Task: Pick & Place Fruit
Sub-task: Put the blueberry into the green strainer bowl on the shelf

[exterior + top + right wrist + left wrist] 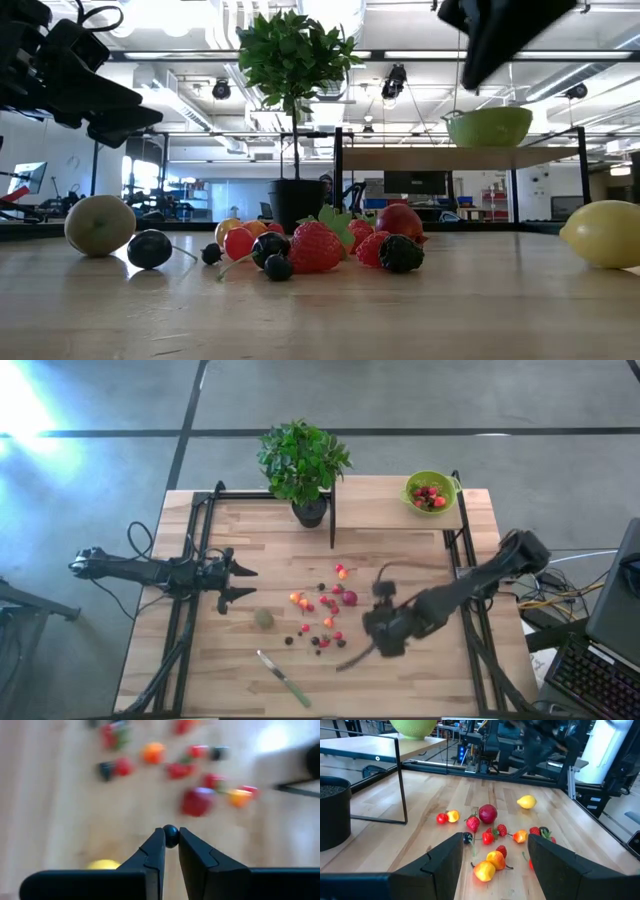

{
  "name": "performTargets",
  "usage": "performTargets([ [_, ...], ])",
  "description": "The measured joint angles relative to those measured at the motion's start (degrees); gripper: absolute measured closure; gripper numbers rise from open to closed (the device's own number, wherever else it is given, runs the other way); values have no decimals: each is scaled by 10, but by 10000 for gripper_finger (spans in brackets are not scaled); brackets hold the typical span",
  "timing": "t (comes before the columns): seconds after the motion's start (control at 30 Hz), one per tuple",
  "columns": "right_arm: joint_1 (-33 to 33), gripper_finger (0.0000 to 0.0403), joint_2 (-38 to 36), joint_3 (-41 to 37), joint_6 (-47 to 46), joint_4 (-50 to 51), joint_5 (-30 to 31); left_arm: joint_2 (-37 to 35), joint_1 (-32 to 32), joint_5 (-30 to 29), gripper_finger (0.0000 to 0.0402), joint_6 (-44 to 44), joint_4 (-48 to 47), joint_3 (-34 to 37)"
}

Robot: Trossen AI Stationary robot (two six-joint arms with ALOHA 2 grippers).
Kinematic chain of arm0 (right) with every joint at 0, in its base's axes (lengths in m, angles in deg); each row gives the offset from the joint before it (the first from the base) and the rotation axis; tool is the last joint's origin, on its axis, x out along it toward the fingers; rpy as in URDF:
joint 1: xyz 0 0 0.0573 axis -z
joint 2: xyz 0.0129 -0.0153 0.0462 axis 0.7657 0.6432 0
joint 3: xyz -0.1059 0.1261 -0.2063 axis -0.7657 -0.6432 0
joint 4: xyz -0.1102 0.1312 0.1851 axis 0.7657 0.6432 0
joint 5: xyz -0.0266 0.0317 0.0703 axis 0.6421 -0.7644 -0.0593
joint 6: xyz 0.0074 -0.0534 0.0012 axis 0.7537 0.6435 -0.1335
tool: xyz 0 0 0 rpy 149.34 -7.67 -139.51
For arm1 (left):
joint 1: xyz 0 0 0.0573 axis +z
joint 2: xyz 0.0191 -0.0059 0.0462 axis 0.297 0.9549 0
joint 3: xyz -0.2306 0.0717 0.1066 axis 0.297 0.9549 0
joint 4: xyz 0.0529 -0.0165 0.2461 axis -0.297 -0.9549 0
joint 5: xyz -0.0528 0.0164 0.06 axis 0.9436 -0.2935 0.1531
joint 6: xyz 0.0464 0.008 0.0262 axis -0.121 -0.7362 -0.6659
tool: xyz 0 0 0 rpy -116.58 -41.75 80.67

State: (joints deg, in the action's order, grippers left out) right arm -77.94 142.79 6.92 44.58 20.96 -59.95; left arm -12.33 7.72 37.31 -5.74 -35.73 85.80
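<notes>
Small toy fruits [325, 615] lie scattered on the wooden table: red and orange berries, dark berries, a dull-green ball [264, 618] and a yellow lemon [526, 801]. My right gripper [171, 837] hangs above the heap's right side [385, 632], shut on a small dark berry [170, 835]. At the table's left, my left gripper [245, 582] waits open above the wood, pointing toward the fruits [487, 815]. A lime-green bowl [430, 490] holding a few red fruits stands on the raised shelf at the far right. My right gripper pinches the small dark berry [170, 832] between the very ends of its two fingers [159, 842]. The fingers slant down from the table's right side. The berry is lifted clear of the table, well above the other fruits.
A potted plant [303, 465] stands at the far middle beside a black upright post [332, 515]. A green-handled knife [285, 678] lies near the front edge. Black frame rails [200, 560] run along the left and right sides. Bare wood lies at the near right.
</notes>
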Motion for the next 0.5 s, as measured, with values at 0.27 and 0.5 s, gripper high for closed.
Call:
performTargets([
  [0.27,119,364,-135,0,-4,70,65,0,0,0,172,0,0,0],
  [0.5,272,364,-241,0,7,77,78,0,0,0,172,0,0,0],
])
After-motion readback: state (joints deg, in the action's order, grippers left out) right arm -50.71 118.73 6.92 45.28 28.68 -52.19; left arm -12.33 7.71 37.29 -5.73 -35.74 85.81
